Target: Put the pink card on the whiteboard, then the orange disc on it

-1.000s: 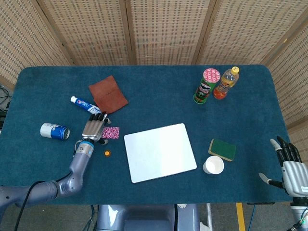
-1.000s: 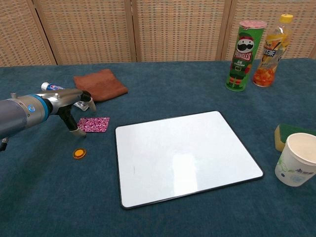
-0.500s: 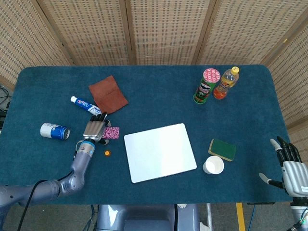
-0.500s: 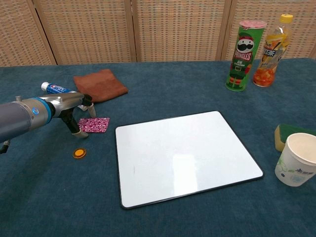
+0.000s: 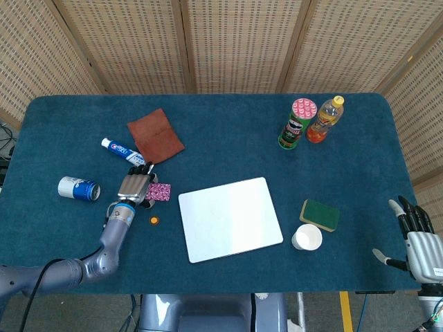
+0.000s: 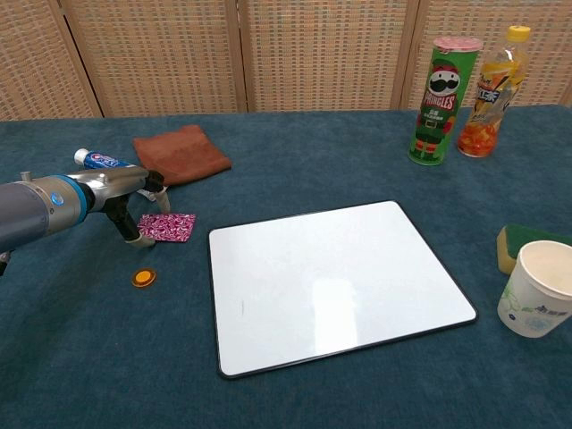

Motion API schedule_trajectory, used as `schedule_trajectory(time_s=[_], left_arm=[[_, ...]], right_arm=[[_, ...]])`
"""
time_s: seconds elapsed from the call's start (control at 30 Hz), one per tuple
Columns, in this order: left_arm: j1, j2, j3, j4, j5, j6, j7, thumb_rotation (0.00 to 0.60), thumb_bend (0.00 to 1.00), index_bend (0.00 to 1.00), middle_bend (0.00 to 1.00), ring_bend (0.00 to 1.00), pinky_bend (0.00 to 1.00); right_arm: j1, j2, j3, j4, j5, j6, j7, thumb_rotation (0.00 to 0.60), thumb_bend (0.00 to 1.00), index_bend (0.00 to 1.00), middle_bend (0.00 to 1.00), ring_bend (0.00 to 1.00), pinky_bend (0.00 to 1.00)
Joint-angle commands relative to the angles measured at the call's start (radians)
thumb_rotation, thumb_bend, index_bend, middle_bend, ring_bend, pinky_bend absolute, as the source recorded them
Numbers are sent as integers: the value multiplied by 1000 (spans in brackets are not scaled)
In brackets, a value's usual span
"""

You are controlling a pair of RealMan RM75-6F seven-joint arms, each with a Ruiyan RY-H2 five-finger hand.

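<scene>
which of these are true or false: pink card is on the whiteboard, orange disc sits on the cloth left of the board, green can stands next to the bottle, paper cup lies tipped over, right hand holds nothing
1. The pink card is on the whiteboard. False: it lies on the table beside the left hand.
2. The orange disc lies left of the board. True.
3. The green can stands beside the bottle. True.
4. The paper cup is tipped over. False: upright.
5. The right hand holds nothing. True.

One whiteboard (image 5: 230, 219), one card (image 5: 160, 191), one disc (image 5: 154, 220), one cloth (image 5: 155, 135), one toothpaste tube (image 5: 120, 149), two cans (image 5: 78, 188) (image 5: 297, 124), one bottle (image 5: 325, 119), one sponge (image 5: 320, 214), one cup (image 5: 306, 237)
</scene>
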Motion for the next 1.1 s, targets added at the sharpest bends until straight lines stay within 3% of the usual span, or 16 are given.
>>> schedule_trajectory(time_s=[0.03,0.53,1.1], left_arm=[[3,6,1,-7,7,2,-7,600,311,545,0,0,0],[17,46,-4,-54,40,26,-36,600,312,547,0,0,0],[16,140,-25,-221,110,75,-46,600,305,548,0,0,0]], right_arm=[[0,0,0,0,0,0,-1,600,0,0,0,0,0],[0,0,0,-2,2,-1,-2,600,0,0,0,0,0],[-1,0,0,-5,2,0,-5,600,0,0,0,0,0]])
